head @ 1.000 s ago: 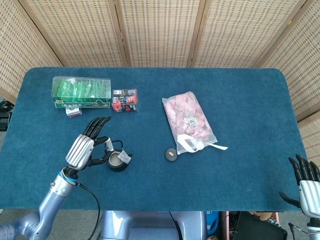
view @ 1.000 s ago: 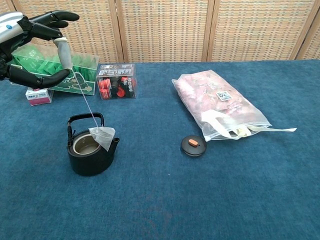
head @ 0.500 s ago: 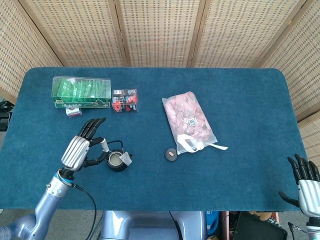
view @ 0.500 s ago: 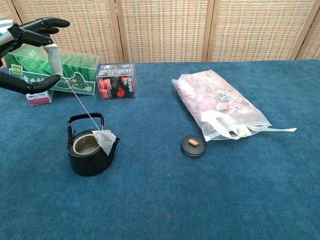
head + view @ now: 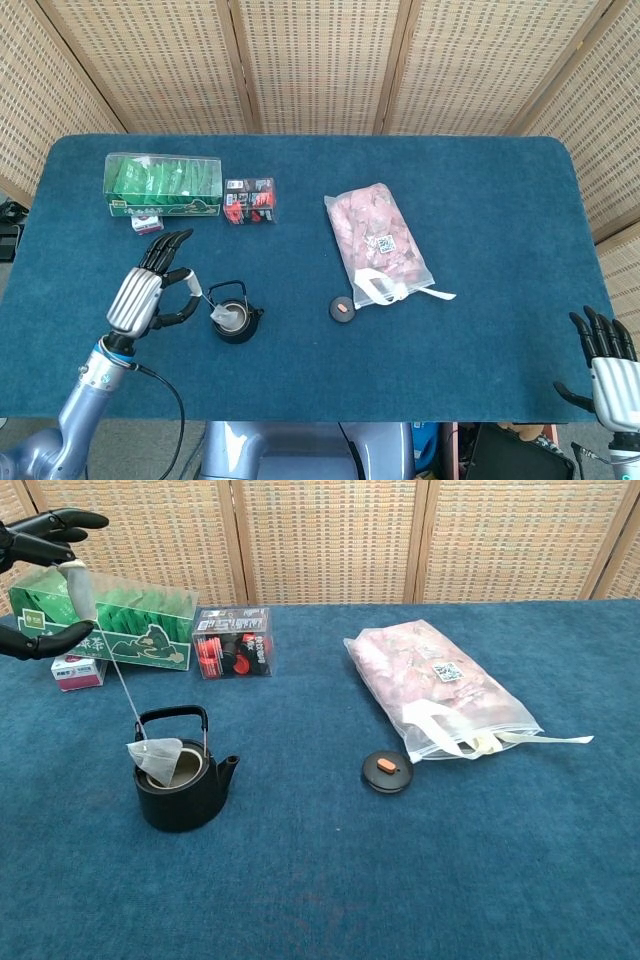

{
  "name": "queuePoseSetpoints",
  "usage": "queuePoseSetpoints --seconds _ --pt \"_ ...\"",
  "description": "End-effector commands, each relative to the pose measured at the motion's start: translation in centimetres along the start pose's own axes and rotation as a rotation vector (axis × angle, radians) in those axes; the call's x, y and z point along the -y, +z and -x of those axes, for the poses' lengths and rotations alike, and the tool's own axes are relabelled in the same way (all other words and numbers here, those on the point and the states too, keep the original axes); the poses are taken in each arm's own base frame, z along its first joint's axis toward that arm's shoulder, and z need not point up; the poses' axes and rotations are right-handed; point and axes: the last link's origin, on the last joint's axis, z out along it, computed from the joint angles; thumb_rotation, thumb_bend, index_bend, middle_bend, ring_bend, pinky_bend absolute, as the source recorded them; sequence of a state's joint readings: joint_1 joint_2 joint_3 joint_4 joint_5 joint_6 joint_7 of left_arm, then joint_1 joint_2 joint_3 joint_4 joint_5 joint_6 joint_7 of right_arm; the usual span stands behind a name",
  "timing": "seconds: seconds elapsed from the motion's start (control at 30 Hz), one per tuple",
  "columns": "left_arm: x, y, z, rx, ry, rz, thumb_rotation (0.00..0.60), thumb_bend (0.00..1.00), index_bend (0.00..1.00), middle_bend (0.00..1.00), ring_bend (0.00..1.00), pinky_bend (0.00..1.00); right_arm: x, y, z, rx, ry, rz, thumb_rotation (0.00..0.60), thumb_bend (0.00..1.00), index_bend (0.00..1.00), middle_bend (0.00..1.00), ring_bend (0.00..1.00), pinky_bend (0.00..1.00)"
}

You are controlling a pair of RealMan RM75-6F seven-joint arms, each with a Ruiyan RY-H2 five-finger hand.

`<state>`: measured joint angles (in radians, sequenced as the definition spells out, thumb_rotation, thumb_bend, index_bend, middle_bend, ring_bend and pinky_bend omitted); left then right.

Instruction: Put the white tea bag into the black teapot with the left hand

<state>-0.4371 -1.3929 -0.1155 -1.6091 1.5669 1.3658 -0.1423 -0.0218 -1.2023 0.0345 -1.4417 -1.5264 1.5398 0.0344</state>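
The white tea bag [image 5: 156, 759] hangs on its string over the black teapot [image 5: 182, 786], its pouch leaning on the pot's rim on the side away from the spout, part over the open mouth and not yet down inside. The string [image 5: 120, 684] runs up and away from the teapot to a paper tag pinched in the left hand [image 5: 140, 298], whose other fingers are spread; in the chest view only its dark fingertips [image 5: 52, 525] show at the frame edge.

Judging by this, the step in hand is the lowering: the bag is over the pot but not in it. The next move calls for shifting the hand toward the teapot's centre and down, so the pouch clears the handle and rim and drops in, then letting the tag go.

The pot's lid [image 5: 386, 771] lies on the cloth on the spout side, well apart. Behind the teapot stand a green tea box [image 5: 105, 615] and a small clear box [image 5: 233, 642].

The right hand [image 5: 606, 367], far from the teapot at the table's near edge, is cut off by the frame; its fingers look spread and empty. Whether the pouch touches the pot's inside is too small to tell.
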Motion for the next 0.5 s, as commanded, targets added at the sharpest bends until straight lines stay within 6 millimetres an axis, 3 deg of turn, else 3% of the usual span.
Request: queuePoseSetpoints --seconds 0.03,0.5 --pt "0.3 -0.2 0.2 0.017 0.002 -0.009 0.600 0.42 0.61 0.05 0.00 0.00 0.1 0.0 0.0 0.002 -0.002 -0.001 0.600 0.14 0.03 0.06 0.00 0.00" --pt "1.2 -2.6 1.1 0.135 0.082 -0.027 0.600 0.42 0.61 0.05 0.00 0.00 0.1 -0.2 -0.1 0.001 -0.003 0.004 0.600 0.14 0.03 0.06 0.00 0.00"
